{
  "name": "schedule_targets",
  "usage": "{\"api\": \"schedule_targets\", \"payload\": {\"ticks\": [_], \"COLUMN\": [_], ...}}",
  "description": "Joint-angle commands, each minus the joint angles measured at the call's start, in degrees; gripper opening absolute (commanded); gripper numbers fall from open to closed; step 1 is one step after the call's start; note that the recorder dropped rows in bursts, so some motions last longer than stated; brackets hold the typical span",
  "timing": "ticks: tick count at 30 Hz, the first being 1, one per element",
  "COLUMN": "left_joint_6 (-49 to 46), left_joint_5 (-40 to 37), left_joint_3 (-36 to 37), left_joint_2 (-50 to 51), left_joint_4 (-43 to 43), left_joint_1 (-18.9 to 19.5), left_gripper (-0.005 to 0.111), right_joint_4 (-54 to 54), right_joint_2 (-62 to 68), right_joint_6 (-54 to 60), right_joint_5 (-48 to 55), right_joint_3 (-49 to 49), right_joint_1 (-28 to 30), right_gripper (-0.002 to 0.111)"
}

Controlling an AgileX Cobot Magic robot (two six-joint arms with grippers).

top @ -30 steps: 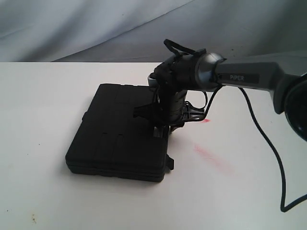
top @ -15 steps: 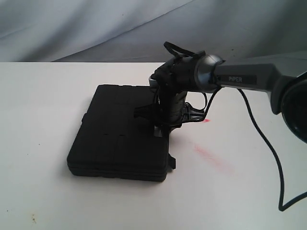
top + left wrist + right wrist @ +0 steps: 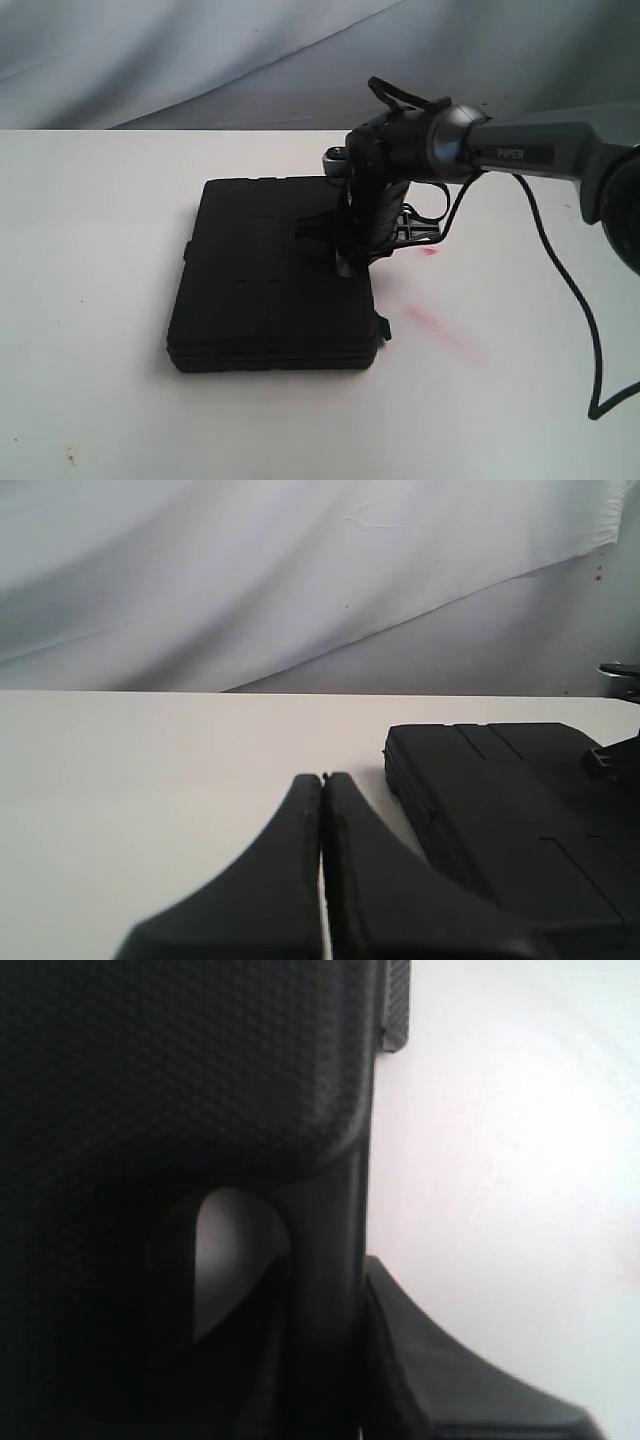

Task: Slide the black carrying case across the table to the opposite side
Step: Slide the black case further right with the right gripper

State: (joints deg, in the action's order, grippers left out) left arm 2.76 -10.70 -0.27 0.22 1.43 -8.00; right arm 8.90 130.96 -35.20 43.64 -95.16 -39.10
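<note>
We find the carrying case [image 3: 270,285] flat on the table [image 3: 90,250], set back from its far edge. Our right gripper [image 3: 347,263] sits at the case's right edge.

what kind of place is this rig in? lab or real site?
Most likely a lab or data-collection bench: a plain white table with red smears, a grey cloth backdrop behind it, and a black carrying case under the PIPER-marked right arm.
</note>
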Motion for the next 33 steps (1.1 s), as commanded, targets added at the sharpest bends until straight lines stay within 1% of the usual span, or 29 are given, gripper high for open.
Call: {"api": "schedule_targets", "payload": {"ticks": [1,5,16,22,33], "left_joint_6": [0.0,0.0,0.0,0.0,0.0], "left_joint_5": [0.2,0.2,0.2,0.2,0.2], "left_joint_3": [0.3,0.3,0.3,0.3,0.3], "left_joint_2": [-0.2,-0.2,-0.2,-0.2,-0.2], "left_joint_4": [0.4,0.4,0.4,0.4,0.4], "left_joint_1": [0.1,0.1,0.1,0.1,0.1], "left_gripper": [0.000,0.000,0.000,0.000,0.000], "right_joint_4": [0.8,0.2,1.1,2.8,5.6], "right_joint_2": [-0.8,-1.6,-5.8,-6.9,-6.9], "right_joint_6": [2.5,2.7,2.9,3.9,5.8], "right_joint_5": [0.6,-2.3,-10.5,-10.5,-10.3], "right_joint_3": [0.2,2.9,14.1,16.1,16.1], "right_joint_1": [2.0,3.1,9.0,11.8,15.2], "right_gripper": [0.000,0.000,0.000,0.000,0.000]}}
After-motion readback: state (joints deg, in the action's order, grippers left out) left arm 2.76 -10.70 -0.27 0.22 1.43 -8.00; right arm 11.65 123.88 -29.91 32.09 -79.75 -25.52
